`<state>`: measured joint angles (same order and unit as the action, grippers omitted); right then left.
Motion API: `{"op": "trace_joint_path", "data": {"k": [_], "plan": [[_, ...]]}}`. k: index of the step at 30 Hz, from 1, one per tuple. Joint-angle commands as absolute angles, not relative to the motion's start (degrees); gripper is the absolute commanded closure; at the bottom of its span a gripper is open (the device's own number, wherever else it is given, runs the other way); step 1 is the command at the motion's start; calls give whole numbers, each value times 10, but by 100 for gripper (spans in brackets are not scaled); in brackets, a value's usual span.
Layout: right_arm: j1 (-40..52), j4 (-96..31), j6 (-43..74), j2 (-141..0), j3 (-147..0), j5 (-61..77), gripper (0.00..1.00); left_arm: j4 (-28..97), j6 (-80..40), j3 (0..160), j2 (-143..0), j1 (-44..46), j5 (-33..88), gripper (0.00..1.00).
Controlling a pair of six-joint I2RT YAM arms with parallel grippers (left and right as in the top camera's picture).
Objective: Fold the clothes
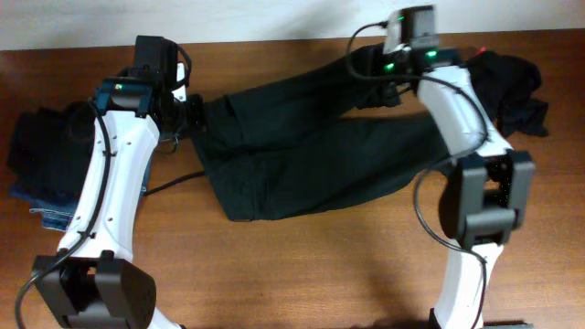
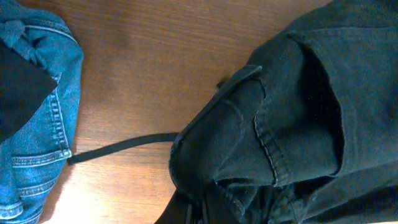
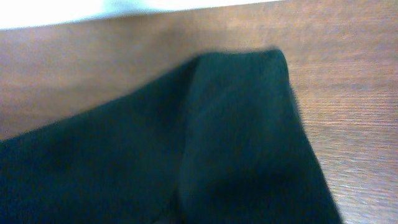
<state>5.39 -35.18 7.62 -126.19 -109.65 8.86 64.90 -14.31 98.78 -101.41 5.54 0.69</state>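
both clamped tight: left gripper (image 1: 189, 114) pinches the waist, right gripper (image 1: 382, 87) the leg end of your black trousers (image 1: 302, 155), spread mid-table. no fold yet; jeans (image 1: 41, 212) already folded.

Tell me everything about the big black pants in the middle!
The black pants are soft, dark, jeans-like cloth with stitched seams and a pocket. They lie spread on the wooden table, waist left, two legs splaying right. The left fingers seem to pinch the waist; the right fingers the upper leg's end. A thin dark strap trails from the waist.
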Motion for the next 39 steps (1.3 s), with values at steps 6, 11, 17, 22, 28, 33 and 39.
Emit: {"op": "trace_joint_path", "data": {"k": [6, 11, 17, 22, 28, 33, 39], "plan": [[34, -322, -44, -1256, -1145, -28, 94, 653, -132, 992, -1007, 49, -13, 97], [28, -325, -76, -1253, -1163, 10, 95, 651, -132, 992, -1007, 49, -13, 97], [50, -281, -164, -1253, -1163, -74, 93, 649, -132, 992, -1007, 49, -13, 97], [56, -230, -217, -1251, -1174, -158, 92, 649, -132, 992, -1007, 49, -13, 97], [55, -190, -236, -1252, -1174, -213, 91, 649, -132, 992, -1007, 49, -13, 97], [62, -241, -235, -1268, -1173, -162, 91, 649, -132, 992, -1007, 49, -13, 97], [100, -343, -190, -1288, -1172, -113, 83, 648, -132, 992, -1007, 49, -13, 97]]}}
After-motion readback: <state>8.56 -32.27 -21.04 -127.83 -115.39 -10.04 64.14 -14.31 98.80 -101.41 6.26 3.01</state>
